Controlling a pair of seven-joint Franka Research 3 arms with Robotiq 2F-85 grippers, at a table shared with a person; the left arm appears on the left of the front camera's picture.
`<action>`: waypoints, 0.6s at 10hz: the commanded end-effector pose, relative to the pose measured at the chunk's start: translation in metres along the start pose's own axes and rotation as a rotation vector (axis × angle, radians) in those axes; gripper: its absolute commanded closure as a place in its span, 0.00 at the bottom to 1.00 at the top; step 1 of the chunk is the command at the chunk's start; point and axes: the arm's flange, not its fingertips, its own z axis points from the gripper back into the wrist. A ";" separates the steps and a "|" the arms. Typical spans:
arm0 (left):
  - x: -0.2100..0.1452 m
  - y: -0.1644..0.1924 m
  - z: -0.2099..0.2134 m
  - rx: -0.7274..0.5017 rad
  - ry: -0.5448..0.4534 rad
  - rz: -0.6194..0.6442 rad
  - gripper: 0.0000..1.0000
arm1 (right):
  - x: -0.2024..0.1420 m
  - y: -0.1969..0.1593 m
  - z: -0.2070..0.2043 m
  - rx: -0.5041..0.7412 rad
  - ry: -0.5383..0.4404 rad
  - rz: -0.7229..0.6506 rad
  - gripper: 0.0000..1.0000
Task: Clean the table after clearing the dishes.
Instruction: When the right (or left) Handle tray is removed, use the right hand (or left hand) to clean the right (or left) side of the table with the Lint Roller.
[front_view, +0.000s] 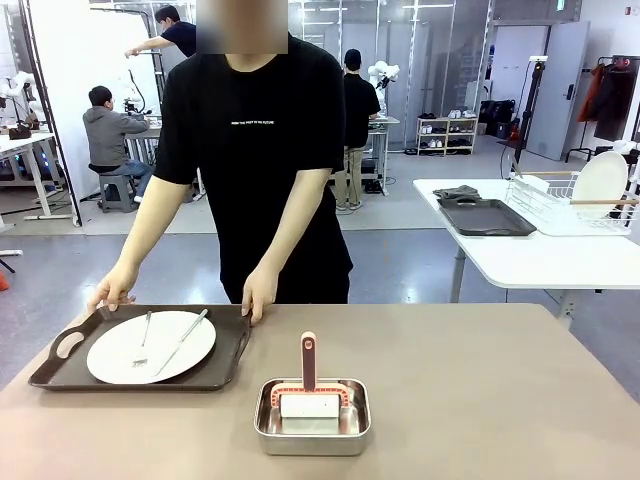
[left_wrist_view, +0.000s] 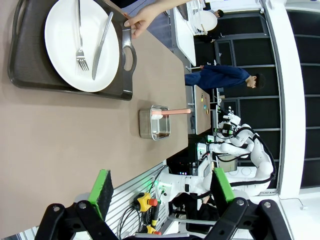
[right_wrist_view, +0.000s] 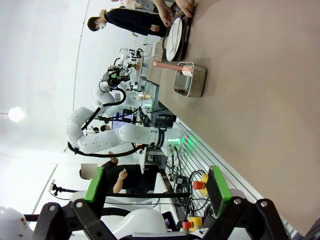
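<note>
On the tan table (front_view: 500, 380), at its left, a dark brown tray (front_view: 60, 372) carries a white plate (front_view: 120, 358) with a fork (front_view: 143, 342) and a knife (front_view: 185, 338). The person across the table has both hands (front_view: 258, 297) on the tray's far rim. In the left wrist view my left gripper (left_wrist_view: 162, 192) is open and empty above the table's near edge, well short of the tray (left_wrist_view: 35, 80) and plate (left_wrist_view: 65, 50). My right gripper (right_wrist_view: 156, 192) is also open and empty, with the plate (right_wrist_view: 175, 32) far ahead of it.
A small steel pan (front_view: 313, 418) holding a pink-handled scrubber (front_view: 308, 362) stands at the table's front centre. A white side table (front_view: 540, 262) at the right bears a dark tray (front_view: 487, 217) and a wire dish rack (front_view: 545, 205) holding a plate (front_view: 600, 183).
</note>
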 end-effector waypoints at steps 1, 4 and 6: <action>0.000 -0.001 0.002 0.002 -0.006 -0.003 0.00 | 0.000 0.003 0.000 -0.002 0.000 0.001 0.00; 0.000 -0.001 0.002 0.002 -0.006 -0.003 0.00 | 0.000 0.003 0.000 -0.002 0.000 0.001 0.00; 0.000 -0.001 0.002 0.002 -0.006 -0.003 0.00 | 0.000 0.003 0.000 -0.002 0.000 0.001 0.00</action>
